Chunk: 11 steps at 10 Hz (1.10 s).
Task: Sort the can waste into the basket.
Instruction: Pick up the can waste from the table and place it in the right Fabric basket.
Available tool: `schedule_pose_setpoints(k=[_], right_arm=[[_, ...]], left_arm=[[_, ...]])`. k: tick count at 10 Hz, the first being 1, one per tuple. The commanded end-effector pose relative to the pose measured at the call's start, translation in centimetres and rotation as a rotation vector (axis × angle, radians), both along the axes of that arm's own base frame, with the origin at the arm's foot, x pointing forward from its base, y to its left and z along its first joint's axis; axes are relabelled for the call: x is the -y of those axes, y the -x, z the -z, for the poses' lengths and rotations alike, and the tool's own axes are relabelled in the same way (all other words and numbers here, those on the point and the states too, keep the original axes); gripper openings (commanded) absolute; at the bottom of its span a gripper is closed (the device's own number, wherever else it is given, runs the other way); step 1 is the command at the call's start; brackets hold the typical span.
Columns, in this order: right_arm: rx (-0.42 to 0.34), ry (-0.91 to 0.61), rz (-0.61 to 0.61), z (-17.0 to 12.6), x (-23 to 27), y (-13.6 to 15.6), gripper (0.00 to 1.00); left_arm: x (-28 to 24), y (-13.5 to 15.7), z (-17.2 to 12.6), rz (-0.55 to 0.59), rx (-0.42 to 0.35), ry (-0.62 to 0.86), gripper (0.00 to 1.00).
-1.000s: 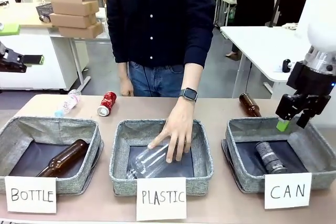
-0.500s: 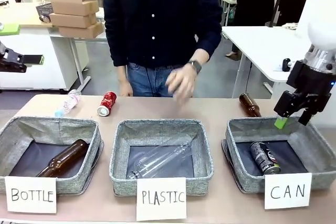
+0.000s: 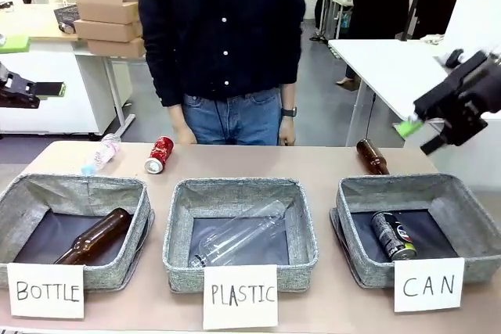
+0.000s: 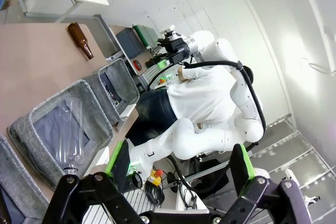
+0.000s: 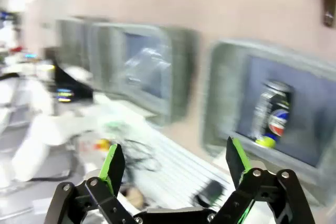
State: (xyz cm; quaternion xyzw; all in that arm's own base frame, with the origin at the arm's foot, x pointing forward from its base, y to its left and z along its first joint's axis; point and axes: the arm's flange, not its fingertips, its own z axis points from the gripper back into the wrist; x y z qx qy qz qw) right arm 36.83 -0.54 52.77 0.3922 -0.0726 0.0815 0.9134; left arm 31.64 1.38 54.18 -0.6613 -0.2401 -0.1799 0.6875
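Black and green, the left claw (image 4: 178, 153) hangs spread wide with nothing held, high above the table (image 3: 329, 160). Below it and off to its right, the red can (image 3: 159, 154) lies on its side on the bare table, near a clear plastic bottle (image 3: 100, 152). Farther right, the black can (image 3: 393, 235) lies inside the basket (image 3: 470, 213) marked "CAN" (its logo faces up), below and a little left of the right claw (image 3: 420, 135), which hangs above the basket's far right corner, tilted, spread apart and empty.
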Motion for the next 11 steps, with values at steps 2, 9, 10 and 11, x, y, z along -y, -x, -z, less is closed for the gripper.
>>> schedule_pose_setpoints(k=[2,9,10,11], right_arm=[[0.159,-0.844,-0.07,0.9,2.0,-0.5,1.0],[0.019,-0.167,0.015,-0.6,0.8,0.0,1.0],[0.019,-0.167,0.015,-0.6,0.8,0.0,1.0],[0.019,-0.167,0.015,-0.6,0.8,0.0,1.0]], left_arm=[[0.2,-0.1,-0.1,0.002,0.022,0.025,1.0],[0.2,-0.1,-0.1,0.002,0.022,0.025,1.0],[0.2,-0.1,-0.1,0.002,0.022,0.025,1.0],[0.2,-0.1,-0.1,0.002,0.022,0.025,1.0]])
